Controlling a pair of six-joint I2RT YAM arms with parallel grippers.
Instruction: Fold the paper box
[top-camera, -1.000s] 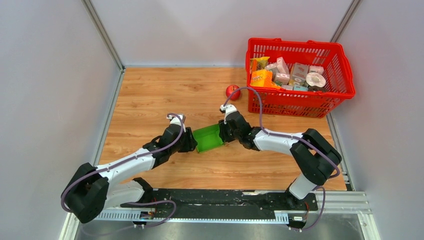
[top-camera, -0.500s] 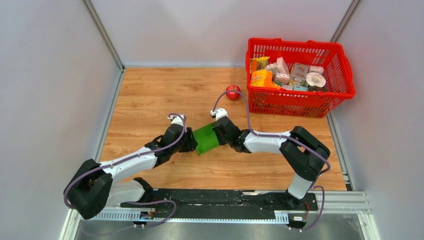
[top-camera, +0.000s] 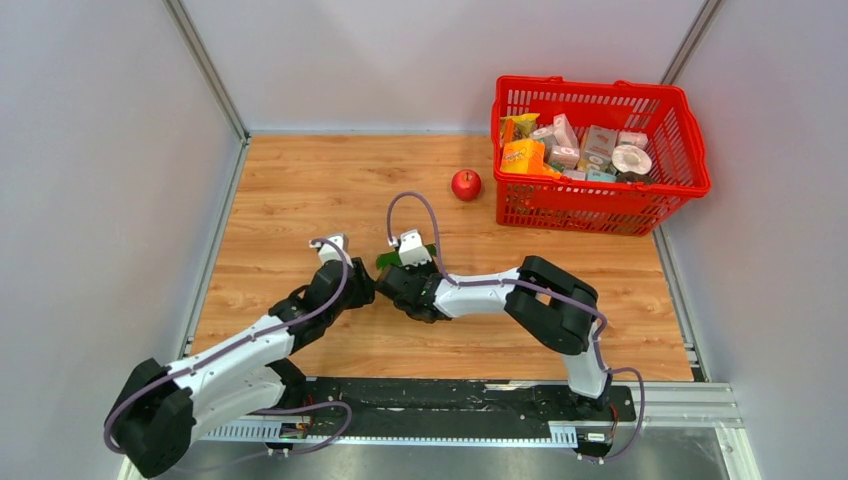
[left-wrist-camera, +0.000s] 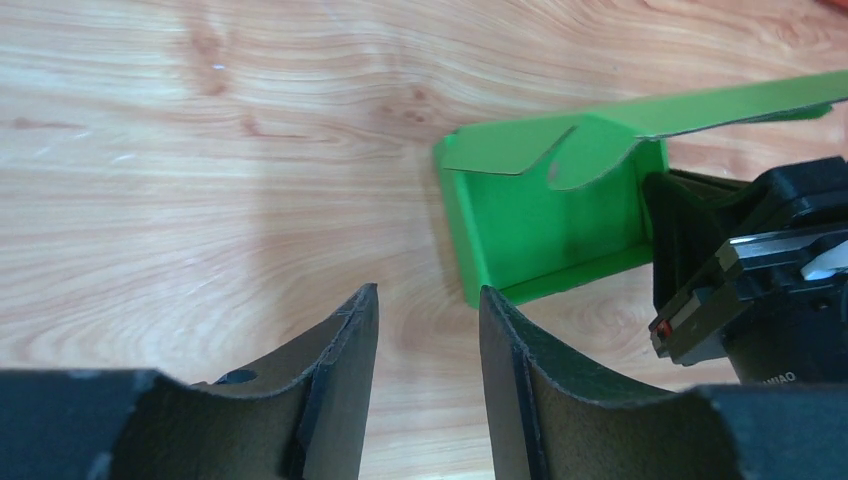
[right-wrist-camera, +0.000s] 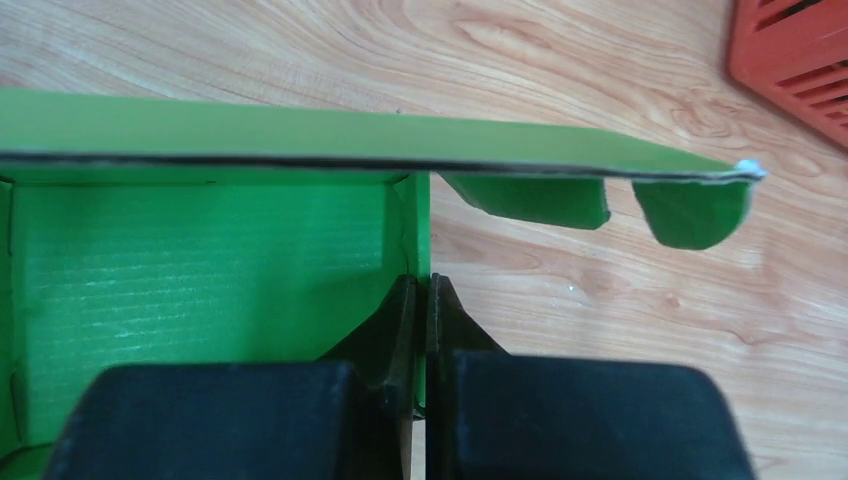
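Observation:
The paper box (left-wrist-camera: 545, 225) is bright green, partly formed, with its open side facing my left wrist camera. Its lid flap (right-wrist-camera: 350, 135) stands out over it, with two tabs hanging at the flap's end. My right gripper (right-wrist-camera: 425, 288) is shut on the box's side wall, one finger inside and one outside. In the top view the box (top-camera: 387, 261) is mostly hidden under my right gripper (top-camera: 402, 288). My left gripper (left-wrist-camera: 427, 298) is open and empty, a short way off the box's near corner, also seen from above (top-camera: 362, 290).
A red apple (top-camera: 465, 184) lies on the wooden table beyond the grippers. A red basket (top-camera: 600, 207) holding several small printed packages stands at the back right; its corner shows in the right wrist view (right-wrist-camera: 800, 50). Grey walls close in the table on the left, back and right.
My right arm has swung left and turned its gripper, which now holds the box. My left gripper has drawn back to the left and now stands apart from the box.

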